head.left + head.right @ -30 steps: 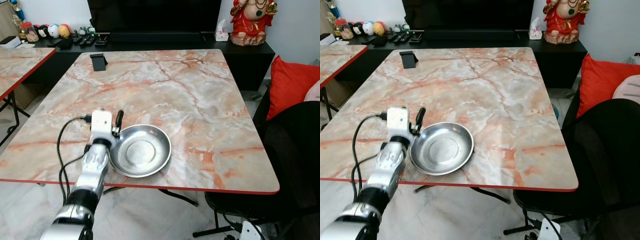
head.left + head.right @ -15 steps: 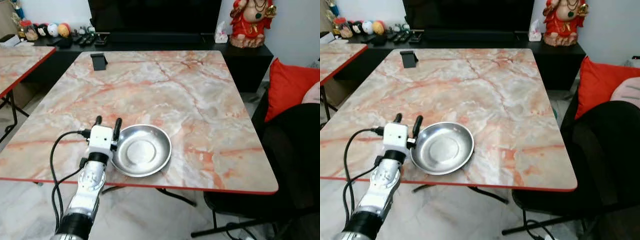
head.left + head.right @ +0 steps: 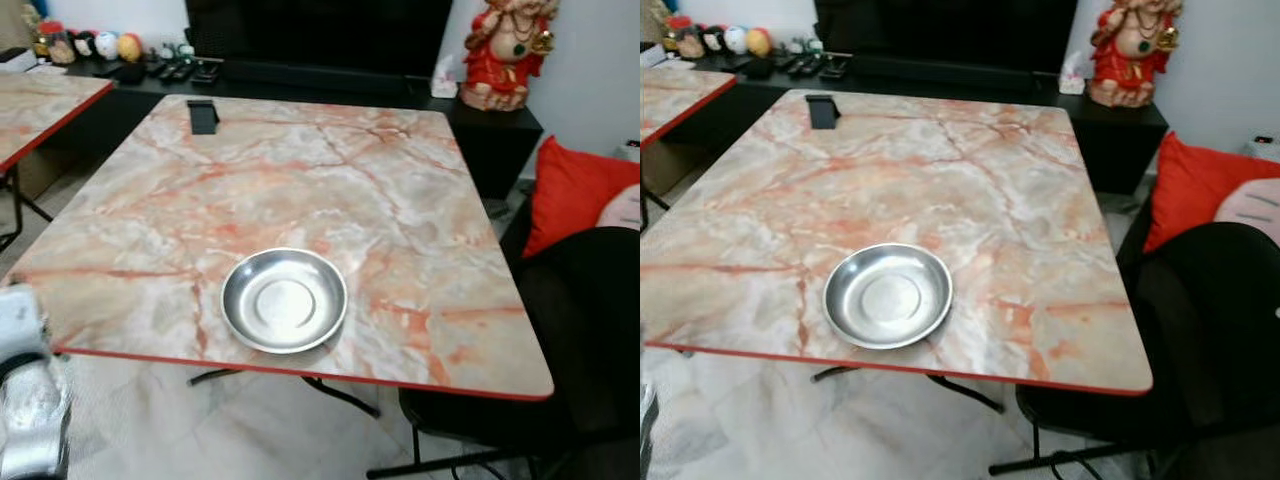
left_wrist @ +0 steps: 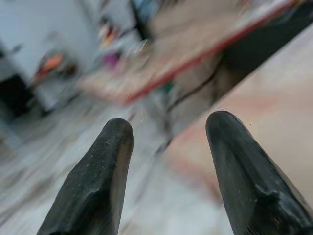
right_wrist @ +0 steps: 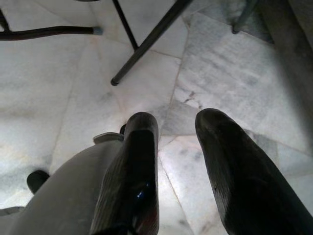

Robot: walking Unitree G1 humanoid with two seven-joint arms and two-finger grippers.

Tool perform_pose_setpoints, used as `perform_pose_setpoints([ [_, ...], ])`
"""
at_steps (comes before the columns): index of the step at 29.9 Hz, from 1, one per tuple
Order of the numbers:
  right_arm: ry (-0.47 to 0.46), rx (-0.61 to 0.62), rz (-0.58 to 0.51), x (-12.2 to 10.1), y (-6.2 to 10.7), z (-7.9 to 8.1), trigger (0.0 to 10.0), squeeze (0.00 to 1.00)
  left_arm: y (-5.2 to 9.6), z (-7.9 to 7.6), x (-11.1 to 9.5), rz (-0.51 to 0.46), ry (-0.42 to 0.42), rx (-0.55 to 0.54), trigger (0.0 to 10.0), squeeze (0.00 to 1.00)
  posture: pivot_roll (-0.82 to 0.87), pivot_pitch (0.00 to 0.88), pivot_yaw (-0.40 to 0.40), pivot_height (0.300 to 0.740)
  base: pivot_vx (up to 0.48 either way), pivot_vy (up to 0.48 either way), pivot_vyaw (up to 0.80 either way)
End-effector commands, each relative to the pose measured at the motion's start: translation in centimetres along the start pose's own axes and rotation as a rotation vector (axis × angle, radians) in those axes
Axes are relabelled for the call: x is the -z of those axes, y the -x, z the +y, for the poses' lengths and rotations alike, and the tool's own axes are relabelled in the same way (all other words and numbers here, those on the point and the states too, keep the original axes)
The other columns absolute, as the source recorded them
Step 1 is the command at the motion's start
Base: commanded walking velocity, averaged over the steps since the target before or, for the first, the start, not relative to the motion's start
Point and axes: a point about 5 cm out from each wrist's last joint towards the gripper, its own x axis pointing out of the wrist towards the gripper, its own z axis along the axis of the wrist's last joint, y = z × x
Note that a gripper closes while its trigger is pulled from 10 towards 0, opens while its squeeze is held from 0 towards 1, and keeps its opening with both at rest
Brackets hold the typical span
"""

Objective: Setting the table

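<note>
A shiny steel bowl (image 3: 284, 300) sits upright on the marble table (image 3: 300, 170), close to its red front edge. My left arm's silver wrist (image 3: 24, 392) is at the left, off the table's front corner and well apart from the bowl. In the left wrist view my left gripper (image 4: 170, 122) is open with nothing between its fingers, and the blurred table edge lies beyond. My right gripper (image 5: 176, 117) hangs open over the tiled floor, empty.
A black phone stand (image 3: 203, 115) stands at the table's far left corner. A black chair (image 3: 585, 330) and a red cushion (image 3: 570, 190) are on the right. A second marble table (image 3: 40, 105) is at the far left. A red figurine (image 3: 503, 50) sits on the dark console.
My left gripper, which was at the bowl's left rim, has pulled back and moved to the left past the table's front corner. The bowl stays put. The camera has shifted slightly.
</note>
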Motion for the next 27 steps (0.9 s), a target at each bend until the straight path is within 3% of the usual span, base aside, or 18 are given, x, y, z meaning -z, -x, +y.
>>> perform_pose_setpoints([
  [1, -0.016, 0.014, -0.009, 0.0, 0.1, -0.4, 10.0, 0.0, 0.4, 0.8, 0.9, 0.033, -0.039, -0.082, 10.0, 0.0, 0.13, 0.0, -0.071, 0.74, 0.0, 0.0, 0.0],
  [4, -0.016, 0.012, -0.003, 0.2, 0.1, -0.5, 10.0, 0.0, 1.2, 2.3, 3.0, 0.122, -0.086, -0.179, 10.0, 0.0, 0.13, 0.0, -0.075, 0.74, 0.0, 0.0, 0.0],
  [7, -0.018, 0.01, 0.0, 0.3, 0.1, -0.4, 10.0, 0.0, 1.9, 2.6, 4.7, 0.197, -0.113, -0.181, 10.0, 0.0, 0.14, 0.0, -0.073, 0.74, 0.0, 0.0, 0.0],
  [8, -0.015, 0.007, 0.004, 0.3, 0.1, -0.4, 10.0, 0.0, 2.8, 1.8, 6.3, 0.287, -0.125, -0.105, 10.0, 0.0, 0.13, 0.0, -0.069, 0.74, 0.0, 0.0, 0.0],
  [12, -0.019, 0.006, 0.007, 0.4, 0.1, -0.3, 10.0, 0.0, 4.6, -0.2, 8.3, 0.435, -0.119, 0.065, 10.0, 0.0, 0.11, 0.0, -0.056, 0.74, 0.0, 0.0, 0.0],
  [13, -0.032, 0.009, 0.006, 0.4, 0.1, -0.2, 10.0, 0.0, 5.2, -1.2, 8.4, 0.432, -0.129, 0.141, 10.0, 0.0, 0.11, 0.0, -0.053, 0.74, 0.0, 0.0, 0.0],
  [14, -0.055, 0.018, 0.005, 0.4, 0.1, -0.2, 10.0, 0.0, 6.2, -3.3, 8.6, 0.444, -0.141, 0.316, 10.0, 0.0, 0.1, 0.0, -0.051, 0.74, 0.0, 0.0, 0.0],
  [15, -0.056, 0.02, 0.007, 0.4, 0.1, -0.2, 10.0, 0.0, 6.9, -4.5, 8.7, 0.479, -0.1, 0.391, 10.0, 0.0, 0.1, 0.0, -0.048, 0.74, 0.0, 0.0, 0.0],
  [16, -0.056, 0.02, 0.007, 0.4, 0.1, -0.2, 10.0, 0.0, 6.9, -4.5, 8.7, 0.479, -0.1, 0.391, 10.0, 0.0, 0.1, 0.0, -0.048, 0.74, 0.0, 0.0, 0.0],
  [17, -0.049, 0.019, 0.009, 0.4, 0.1, -0.1, 10.0, 0.0, 7.9, -6.1, 8.7, 0.524, -0.056, 0.496, 10.0, 0.0, 0.09, 0.0, -0.05, 0.74, 0.0, 0.0, 0.0],
  [19, -0.004, 0.0, 0.01, 0.3, 0.1, 0.0, 10.0, 0.0, 9.1, -8.6, 8.0, 0.477, -0.1, 0.687, 10.0, 0.0, 0.08, 0.0, -0.05, 0.74, 0.0, 0.0, 0.0],
  [20, -0.004, 0.0, 0.01, 0.3, 0.1, 0.0, 10.0, 0.0, 9.1, -8.6, 8.0, 0.477, -0.1, 0.687, 10.0, 0.0, 0.08, 0.0, -0.05, 0.74, 0.0, 0.0, 0.0],
  [21, 0.0, -0.003, 0.013, 0.3, 0.1, 0.1, 10.0, 0.0, 10.1, -9.7, 8.0, 0.522, -0.09, 0.773, 10.0, 0.0, 0.08, 0.0, -0.05, 0.74, 0.0, 0.0, 0.0],
  [23, 0.004, 0.001, 0.017, 0.3, 0.1, 0.1, 10.0, 0.0, 10.8, -10.2, 8.1, 0.53, -0.108, 0.823, 10.0, 0.0, 0.08, 0.0, -0.05, 0.74, 0.0, 0.0, 0.0],
  [24, 0.031, -0.004, 0.022, 0.3, 0.0, 0.1, 10.0, 0.0, 11.5, -10.7, 8.3, 0.536, -0.146, 0.874, 10.0, 0.0, 0.07, 0.0, -0.048, 0.74, 0.0, 0.0, 0.0],
  [27, 0.138, -0.019, 0.029, 0.2, 0.0, 0.1, 10.0, 0.0, 12.6, -11.0, 8.7, 0.58, -0.156, 0.923, 10.0, 0.0, 0.05, 0.0, -0.047, 0.74, 0.0, 0.0, 0.0],
])
